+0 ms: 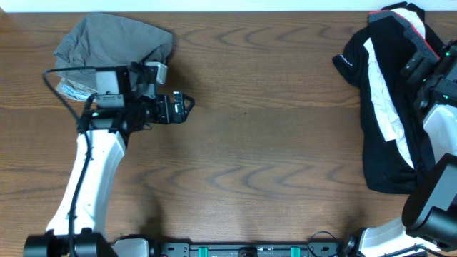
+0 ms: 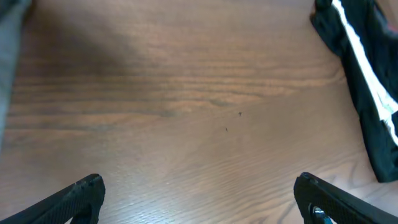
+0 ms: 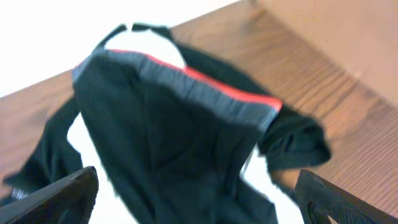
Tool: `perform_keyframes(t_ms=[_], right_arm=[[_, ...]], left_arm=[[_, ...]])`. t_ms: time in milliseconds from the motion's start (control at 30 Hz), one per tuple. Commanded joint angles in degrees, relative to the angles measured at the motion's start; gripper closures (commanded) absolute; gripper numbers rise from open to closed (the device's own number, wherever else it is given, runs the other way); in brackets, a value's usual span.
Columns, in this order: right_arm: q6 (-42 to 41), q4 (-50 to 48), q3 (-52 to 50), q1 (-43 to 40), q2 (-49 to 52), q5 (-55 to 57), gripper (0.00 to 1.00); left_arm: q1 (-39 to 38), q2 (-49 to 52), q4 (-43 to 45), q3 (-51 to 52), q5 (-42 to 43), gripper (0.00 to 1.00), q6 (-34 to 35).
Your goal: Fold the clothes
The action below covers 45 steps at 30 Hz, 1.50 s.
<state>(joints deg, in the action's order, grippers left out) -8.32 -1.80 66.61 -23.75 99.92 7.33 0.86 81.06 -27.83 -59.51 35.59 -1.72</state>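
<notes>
R jaws wide open, empty, black clothes (image 3: pixel 168 143) just ahead, L jaws open, empty

This is a robotics lab workstation, not a home. A plain wood-grain tabletop (image 1: pixel 271 143) has a black mounting rail (image 1: pixel 235 250) with green connectors along its near edge. From that edge rise a white-and-black left arm (image 1: pixel 93 178), trailed by a loose cable (image 1: pixel 53 86), and a right arm (image 1: pixel 435 200). Black clothes (image 1: pixel 378 107) sit heaped at the far right corner.
</notes>
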Motion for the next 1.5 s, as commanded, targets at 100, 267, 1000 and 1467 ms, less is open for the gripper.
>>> perform_keyframes(t_ms=[100, 267, 1000, 1467], right_arm=[[1.4, -8.5, 1.4, -2.3, 3.5, 1.2, 0.01], [2.7, -0.7, 8.9, -3.0, 9.1, -3.6, 0.01], [13.2, 35.1, 44.0, 8.8, 15.9, -5.5, 0.01], [13.1, 43.8, 56.4, 5.0, 32.4, -9.6, 0.06]], left_arm=[[-2.7, 2.2, 1.7, -1.0, -0.7, 0.02, -0.6], [-3.5, 2.2, 4.2, -1.1, -0.7, 0.02, -0.3], [-13.4, 9.3, 4.5, -1.2, -13.4, 0.02, 1.2], [-17.5, 9.3, 3.7, -1.2, -18.8, 0.02, 1.2]])
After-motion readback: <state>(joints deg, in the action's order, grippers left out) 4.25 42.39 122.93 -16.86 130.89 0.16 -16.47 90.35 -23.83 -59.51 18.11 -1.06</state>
